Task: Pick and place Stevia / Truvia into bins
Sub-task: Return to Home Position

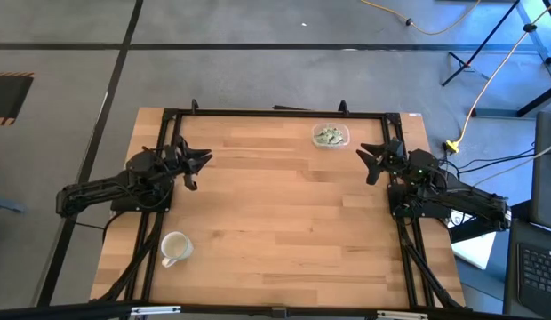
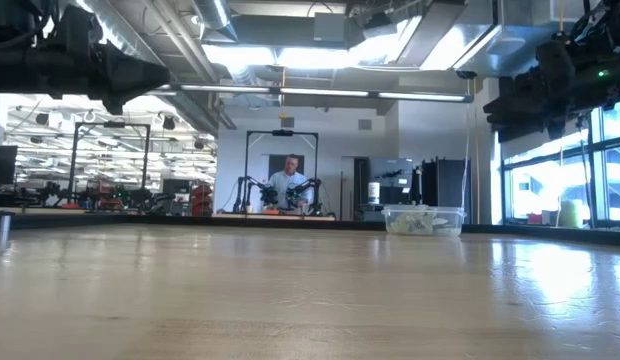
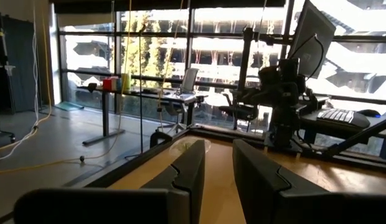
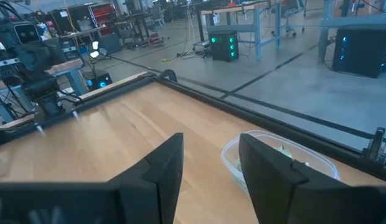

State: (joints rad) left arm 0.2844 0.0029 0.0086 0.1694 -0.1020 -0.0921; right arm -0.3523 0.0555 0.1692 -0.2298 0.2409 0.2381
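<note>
A small clear bin [image 1: 331, 135] stands on the table near its far edge, right of the middle, with pale green and white Stevia / Truvia sachets [image 1: 328, 136] lying inside it. It also shows in the low view as the bin [image 2: 423, 220] and in the right wrist view as the bin [image 4: 317, 163], partly behind my finger. My left gripper [image 1: 201, 162] hovers open at the table's left side, pulled back over its base. My right gripper [image 1: 368, 163] hovers open at the right side, near the bin. Both hold nothing.
A white handled mug [image 1: 174, 248] stands near the front left corner. A black frame [image 1: 275, 113] runs around the table's edges. In the low view a person [image 2: 290, 180] sits far behind the table at another robot station.
</note>
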